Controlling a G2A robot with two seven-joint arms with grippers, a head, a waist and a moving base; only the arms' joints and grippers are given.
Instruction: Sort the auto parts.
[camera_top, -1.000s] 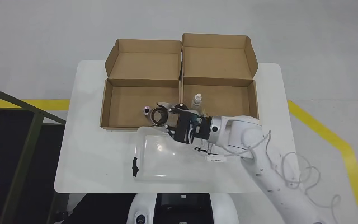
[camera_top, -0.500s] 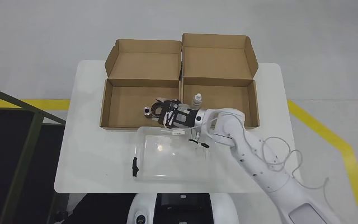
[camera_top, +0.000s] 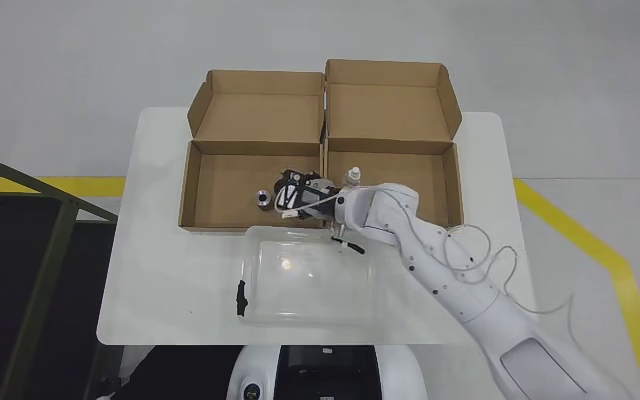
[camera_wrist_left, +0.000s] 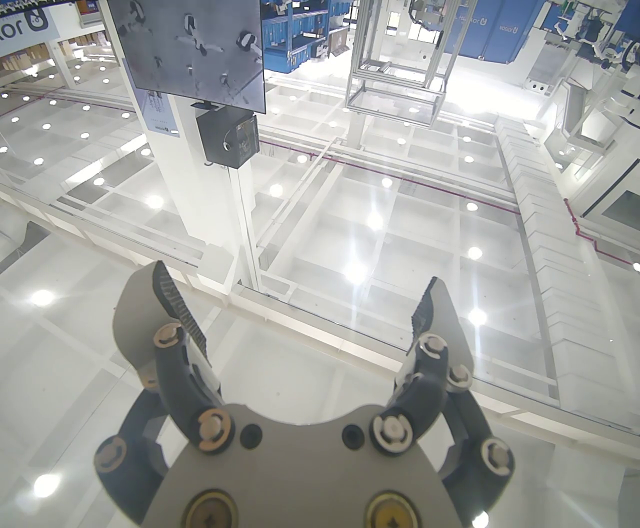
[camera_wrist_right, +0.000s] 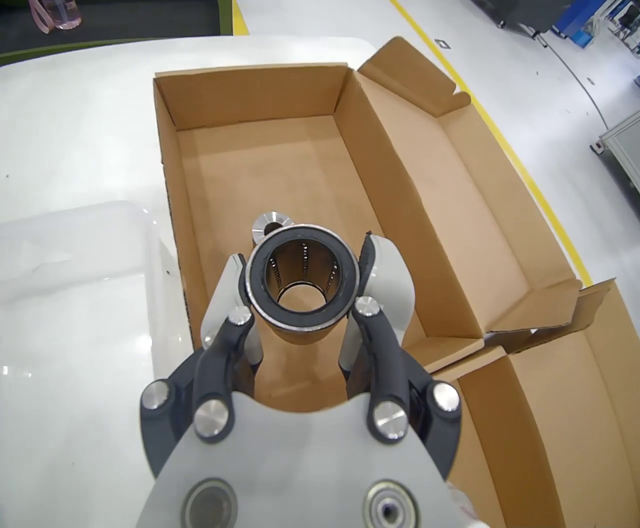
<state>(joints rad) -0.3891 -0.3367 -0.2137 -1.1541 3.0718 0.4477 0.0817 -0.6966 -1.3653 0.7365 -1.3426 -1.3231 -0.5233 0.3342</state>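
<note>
The right end effector (camera_wrist_right: 302, 274) clasped a bearing (camera_wrist_right: 300, 306) over the left box (camera_wrist_right: 280, 150) near a knob (camera_wrist_right: 271, 223), while the left end effector (camera_wrist_left: 300, 310) gaped wide.

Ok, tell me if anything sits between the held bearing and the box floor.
Nothing visible blocks it. The bearing, shut in the right gripper, hangs over bare floor of the cardboard box; a small silver part lies close by.

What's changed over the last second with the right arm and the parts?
The right end effector, shut on the bearing, carried it from the rim of the clear tray farther over the cardboard box, toward the small metal part inside. Nothing was grasped or released. Boxes, tray, metal part and white bottle stayed put.
</note>
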